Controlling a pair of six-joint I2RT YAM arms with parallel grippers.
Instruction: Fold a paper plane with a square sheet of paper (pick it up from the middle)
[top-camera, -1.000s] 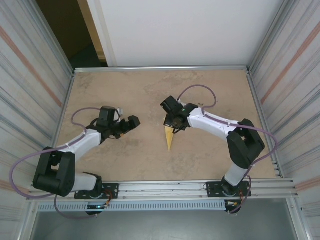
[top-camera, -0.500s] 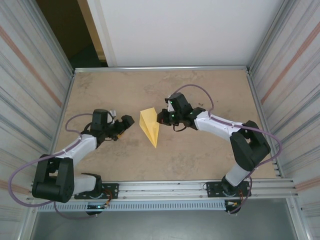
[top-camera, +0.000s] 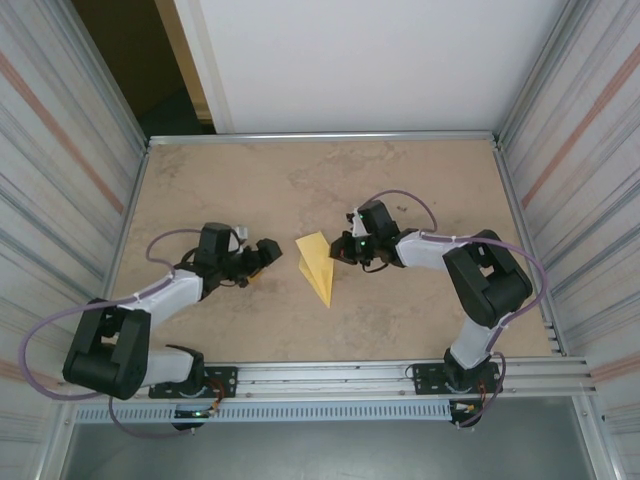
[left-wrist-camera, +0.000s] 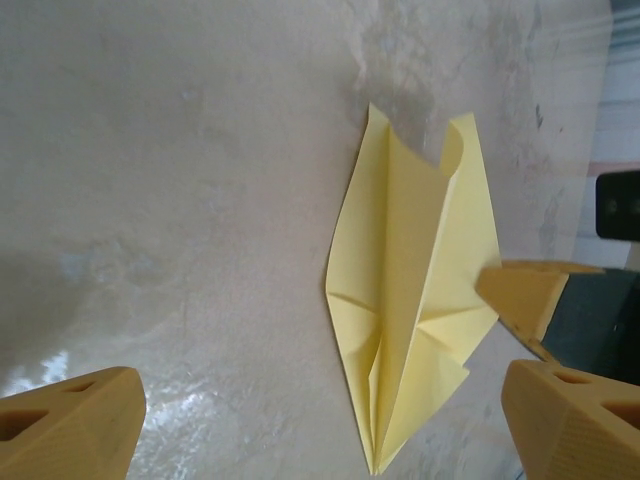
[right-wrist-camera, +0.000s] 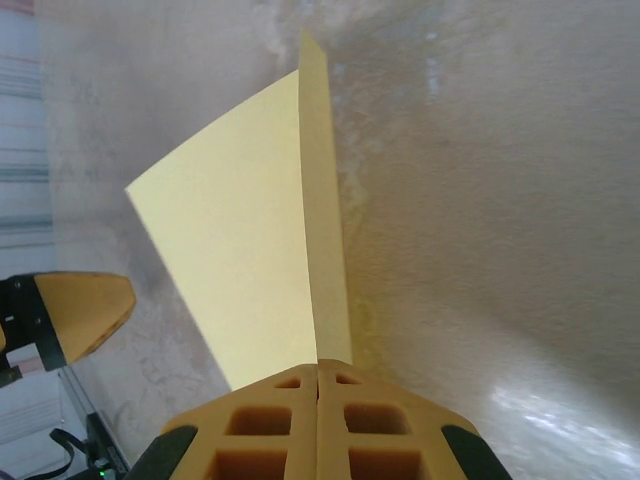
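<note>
The square sheet of paper stands folded into the yellow paper plane (top-camera: 316, 262), a narrow dart with a centre crease, low over the middle of the table. My right gripper (top-camera: 341, 250) is shut on its right wing's edge from the right; in the right wrist view the closed fingertips (right-wrist-camera: 318, 365) pinch the plane (right-wrist-camera: 250, 250). My left gripper (top-camera: 265, 254) is open just left of the plane, not touching it. In the left wrist view the plane (left-wrist-camera: 410, 300) spreads its wings, sharp tip towards the camera, between the wide-apart left gripper (left-wrist-camera: 320, 425) fingers.
The tan table (top-camera: 250, 180) is fenced by a metal rail at the near edge (top-camera: 330, 372) and ribbed walls on both sides. Purple cables loop off both arms. The right gripper's fingertip (left-wrist-camera: 525, 295) shows beside the plane's right wing.
The right gripper has carried the plane left, then back a little and lower, turning it so the wings show. The left gripper has crept right towards the plane, its jaws slightly narrower.
</note>
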